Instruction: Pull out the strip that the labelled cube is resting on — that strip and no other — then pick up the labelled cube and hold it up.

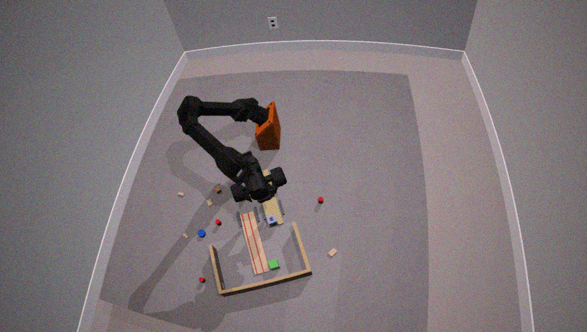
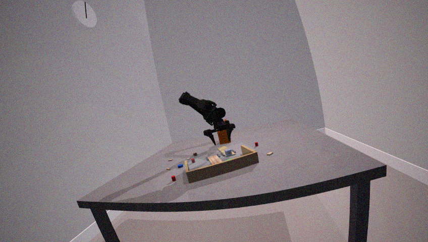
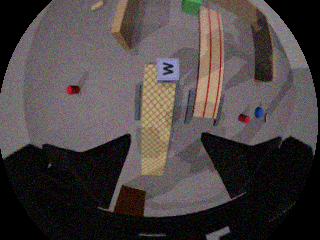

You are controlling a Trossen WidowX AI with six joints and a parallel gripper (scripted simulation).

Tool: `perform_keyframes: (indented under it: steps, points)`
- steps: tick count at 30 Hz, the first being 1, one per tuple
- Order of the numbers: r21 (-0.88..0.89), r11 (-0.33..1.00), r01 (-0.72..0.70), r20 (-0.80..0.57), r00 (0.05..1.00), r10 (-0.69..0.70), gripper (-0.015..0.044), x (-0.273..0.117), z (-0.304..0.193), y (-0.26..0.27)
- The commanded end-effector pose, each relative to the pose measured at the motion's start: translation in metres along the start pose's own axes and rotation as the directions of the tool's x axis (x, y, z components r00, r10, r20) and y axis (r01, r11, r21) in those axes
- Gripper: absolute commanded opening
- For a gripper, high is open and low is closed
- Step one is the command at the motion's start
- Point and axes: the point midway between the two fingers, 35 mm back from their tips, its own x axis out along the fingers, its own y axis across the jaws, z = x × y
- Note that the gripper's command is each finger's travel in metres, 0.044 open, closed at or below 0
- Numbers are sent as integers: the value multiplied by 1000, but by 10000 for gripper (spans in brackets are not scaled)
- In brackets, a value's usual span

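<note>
The pale blue cube (image 1: pixel 271 220) (image 2: pixel 228 152) (image 3: pixel 167 70) bears a dark W. It sits at the fence-side end of the yellow cross-hatched strip (image 1: pixel 272 205) (image 2: pixel 222 148) (image 3: pixel 158 115), towards the edge facing the red-striped strip. The strip's other end reaches towards the robot base. The red-striped strip (image 1: pixel 254 242) (image 2: pixel 214 159) (image 3: pixel 210 55) lies beside it and runs further into the fenced area. My gripper (image 2: pixel 222 143) (image 3: pixel 167 137) is wide open and empty, above the base-side part of the cross-hatched strip; the top view hides its fingertips.
A green block (image 1: pixel 273 264) (image 3: pixel 191 6) lies beside the striped strip's far end. A three-sided wooden fence (image 1: pixel 263 283) (image 2: pixel 222 171) surrounds that area. Low grey rails (image 1: pixel 280 207) (image 3: pixel 138 102) flank both strips. A red cylinder (image 1: pixel 320 200) (image 3: pixel 73 90) and several small pieces lie around. The orange base (image 1: pixel 269 135) is behind.
</note>
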Motion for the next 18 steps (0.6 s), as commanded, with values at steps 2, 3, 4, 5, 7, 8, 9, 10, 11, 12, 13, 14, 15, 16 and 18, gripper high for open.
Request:
perform_keyframes:
  steps: [2,3,4,5,7,8,9,10,11,12,13,14,15,16,18]
  points:
    - [-9,1000,0,-6,1000,0,440,-1,19,0]
    - [-9,1000,0,-6,1000,0,440,-1,23,-1]
    - [-9,1000,0,-5,1000,0,440,-2,27,-1]
    - [-9,1000,0,-5,1000,0,440,-2,31,-2]
    - [-8,1000,0,-5,1000,0,440,-3,40,-3]
    - [-8,1000,0,-5,1000,0,440,-3,43,-4]
    - [-8,1000,0,-5,1000,0,440,-4,48,-4]
    - [-8,1000,0,-4,1000,0,440,-4,52,-4]
    - [-8,1000,0,-4,1000,0,440,-4,56,-5]
    - [-8,1000,0,-4,1000,0,440,-4,60,-5]
    - [-7,1000,0,-4,1000,0,440,-4,64,-5]
    - [-7,1000,0,-4,1000,0,440,-5,68,-5]
    - [-7,1000,0,-3,1000,0,440,-4,72,-6]
    - [-7,1000,0,-3,1000,0,440,-4,76,-5]
    - [-7,1000,0,-3,1000,0,440,-4,83,-5]
